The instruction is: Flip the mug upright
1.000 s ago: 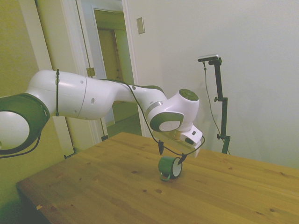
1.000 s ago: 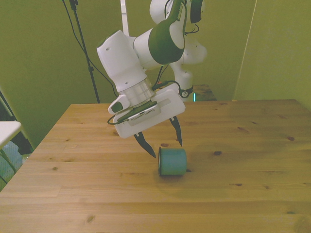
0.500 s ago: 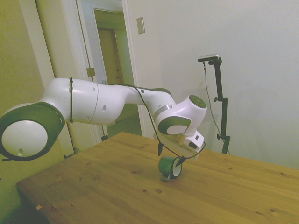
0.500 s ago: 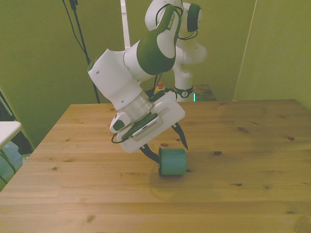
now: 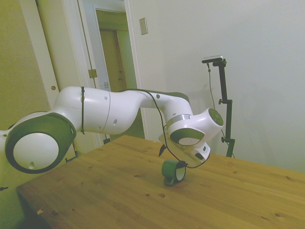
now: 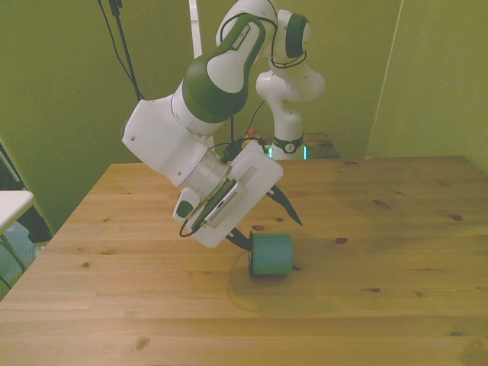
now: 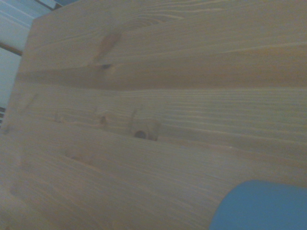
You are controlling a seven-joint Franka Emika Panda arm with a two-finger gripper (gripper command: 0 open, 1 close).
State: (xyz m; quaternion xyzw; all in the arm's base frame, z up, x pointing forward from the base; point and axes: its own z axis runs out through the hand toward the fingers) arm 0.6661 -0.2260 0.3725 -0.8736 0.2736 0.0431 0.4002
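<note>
Teal mug (image 6: 271,254) on its side on wooden bench (image 6: 381,305); tool (image 6: 265,223) tilted, released, fingers straddling mug's far-left end.

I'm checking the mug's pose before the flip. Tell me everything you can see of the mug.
The mug is small and teal-green, lying on its side on the wooden table. In the side view its white inside and dark rim face away from the arm, and a small loop handle sits low against the tabletop. The open gripper straddles it at a tilt: one dark fingertip is at its open end, the other above it. Contact cannot be told.
</note>
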